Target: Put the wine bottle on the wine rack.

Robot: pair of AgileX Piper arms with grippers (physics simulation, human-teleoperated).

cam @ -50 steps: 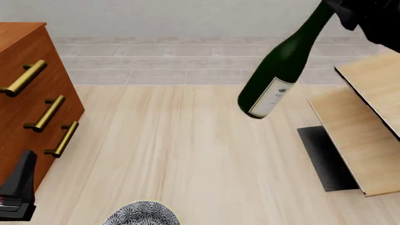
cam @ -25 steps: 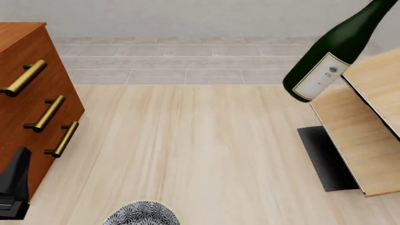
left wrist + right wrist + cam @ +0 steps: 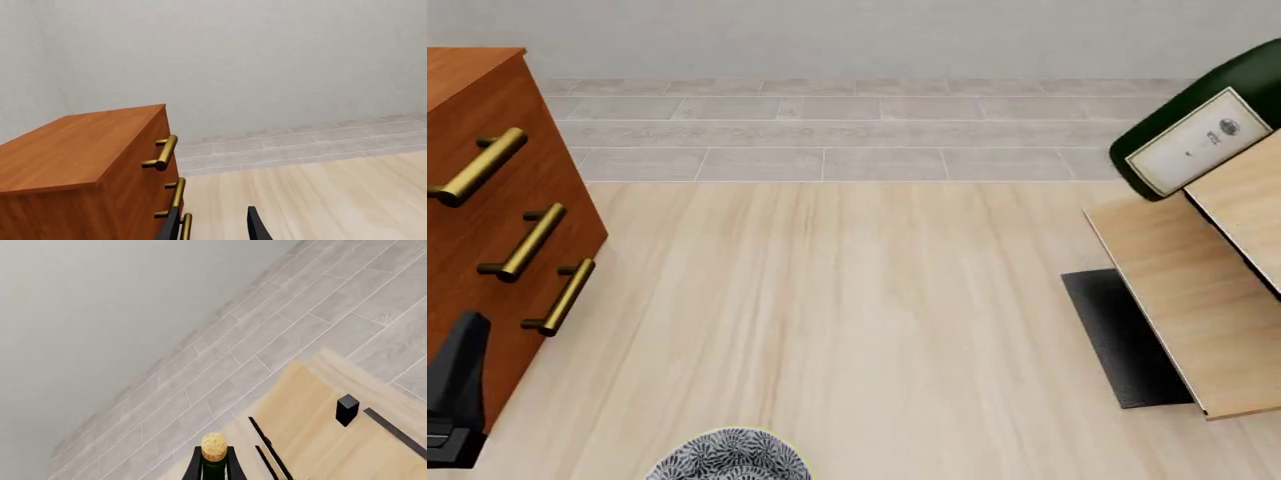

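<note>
Glass caught the eye first: the slim dark green wine bottle (image 3: 1205,130) hung tilted at the right edge of the front view, its base and white rectangular label (image 3: 1201,152) just above the upper slanted panel of the pale-wood wine rack (image 3: 1188,300), not yet resting on it as far as could be judged. In the right wrist view the tan cork-coloured top (image 3: 213,446) sat between the two dark fingers of the right gripper (image 3: 213,465), which was clamped around the bottle's neck. The rack's thin black edges and black base (image 3: 1121,335) showed below the bottle. Further out, the left gripper (image 3: 212,225) hung idle beside the reddish-brown cabinet with brass handles (image 3: 494,230), its fingers parted around nothing. A patterned grey bowl (image 3: 729,455) peeked in at the near table edge. The risk, by judgement, lay in the neck hold: a heavy body swinging below a narrow grip could pivot, strike the panel's edge, or slide down the slanted wood if let go too soon. The label carried a small round emblem and faint marks, too small to read; no brand could be made out.
</note>
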